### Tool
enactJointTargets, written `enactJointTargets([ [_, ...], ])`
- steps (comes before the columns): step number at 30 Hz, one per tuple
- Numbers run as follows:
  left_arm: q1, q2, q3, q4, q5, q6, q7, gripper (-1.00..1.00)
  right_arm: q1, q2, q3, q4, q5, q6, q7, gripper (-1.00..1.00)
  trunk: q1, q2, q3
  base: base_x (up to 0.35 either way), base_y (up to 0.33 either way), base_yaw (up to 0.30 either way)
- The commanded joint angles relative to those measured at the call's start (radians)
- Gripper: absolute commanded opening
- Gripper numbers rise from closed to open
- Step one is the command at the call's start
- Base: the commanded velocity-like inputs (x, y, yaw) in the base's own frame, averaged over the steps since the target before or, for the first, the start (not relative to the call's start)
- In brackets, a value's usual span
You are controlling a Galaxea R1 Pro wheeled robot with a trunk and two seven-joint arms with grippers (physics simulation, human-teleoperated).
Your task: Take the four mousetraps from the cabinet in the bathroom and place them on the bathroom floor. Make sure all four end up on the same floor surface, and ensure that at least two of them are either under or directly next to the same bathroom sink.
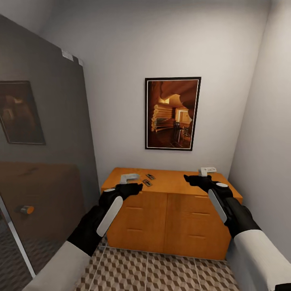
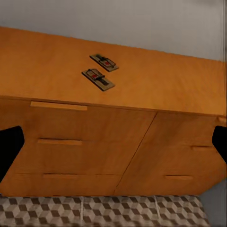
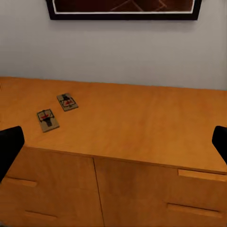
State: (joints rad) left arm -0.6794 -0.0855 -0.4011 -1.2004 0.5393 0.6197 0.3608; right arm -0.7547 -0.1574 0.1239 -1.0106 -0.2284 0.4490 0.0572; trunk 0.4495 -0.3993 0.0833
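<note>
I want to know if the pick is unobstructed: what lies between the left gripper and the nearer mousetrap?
Only bare cabinet top: the left wrist view shows plain orange wood up to the nearer mousetrap. The head view shows the left gripper near it.

Both arms extended forward at equal height; left gripper (image 1: 135, 187) and right gripper (image 1: 190, 179) spread apart, holding nothing.

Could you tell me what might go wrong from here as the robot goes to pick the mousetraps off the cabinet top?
The two mousetraps, one and the other, lie flat and close together on the cabinet, so closing on one could nudge the other. Being thin, they may slip from the fingers. Both open grippers, left and right, hover near the cabinet's front edge and could bump it while reaching.
</note>
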Motion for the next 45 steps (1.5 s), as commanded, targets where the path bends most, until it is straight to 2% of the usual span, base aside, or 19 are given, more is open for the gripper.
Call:
enactJointTargets([
  [1,-0.004,-0.016,0.005,-0.007,0.009,0.022,0.022,1.0,-0.003,-0.001,0.001,-0.003,-0.004,0.008,-0.001,1.0,0.0,-0.001,-0.001,0.0,0.0,0.0],
  [2,-0.009,-0.033,0.011,-0.009,0.009,0.04,0.034,1.0,-0.006,-0.001,0.001,-0.005,-0.006,0.011,-0.002,1.0,0.0,-0.001,-0.001,0.0,0.0,0.0],
  [3,-0.02,-0.067,0.021,0.0,0.008,0.076,0.056,1.0,-0.015,-0.001,0.001,-0.005,-0.009,0.02,-0.004,1.0,0.0,-0.001,-0.001,0.0,0.0,0.0],
  [5,-0.036,-0.089,0.029,0.028,0.008,0.114,0.071,1.0,-0.027,0.0,0.001,-0.002,-0.012,0.035,-0.006,1.0,0.0,-0.001,-0.001,0.0,0.0,0.0],
  [6,-0.058,-0.089,0.034,0.07,0.008,0.15,0.08,1.0,-0.039,0.0,0.003,0.004,-0.012,0.06,-0.009,1.0,0.0,-0.001,-0.001,0.0,0.0,0.0],
  [9,-0.092,-0.089,0.039,0.138,0.009,0.187,0.086,1.0,-0.052,0.002,0.006,0.014,-0.013,0.111,-0.011,1.0,0.0,-0.001,-0.001,0.0,0.0,0.0],
  [15,-0.127,-0.089,0.044,0.216,0.01,0.214,0.09,1.0,-0.062,0.004,0.009,0.022,-0.011,0.174,-0.012,1.0,0.0,-0.001,-0.001,0.0,0.0,0.0],
  [18,-0.136,-0.089,0.064,0.236,0.014,0.216,0.089,1.0,-0.065,0.005,0.01,0.026,-0.011,0.189,-0.012,1.0,0.0,-0.001,-0.001,0.0,0.0,0.0],
  [29,-0.139,-0.089,0.076,0.241,0.014,0.192,0.091,1.0,-0.066,0.005,0.014,0.027,-0.011,0.185,0.0,1.0,0.0,-0.001,-0.001,0.0,0.0,0.0],
  [37,-0.14,-0.089,0.077,0.241,0.01,0.203,0.095,1.0,-0.065,0.006,0.014,0.028,-0.012,0.13,-0.007,1.0,0.0,-0.001,-0.001,0.0,0.0,0.0],
  [45,-0.138,-0.089,0.076,0.243,0.012,0.208,0.095,1.0,-0.065,0.006,0.013,0.029,-0.014,0.111,-0.009,1.0,0.0,-0.001,-0.001,0.0,0.0,0.0],
])
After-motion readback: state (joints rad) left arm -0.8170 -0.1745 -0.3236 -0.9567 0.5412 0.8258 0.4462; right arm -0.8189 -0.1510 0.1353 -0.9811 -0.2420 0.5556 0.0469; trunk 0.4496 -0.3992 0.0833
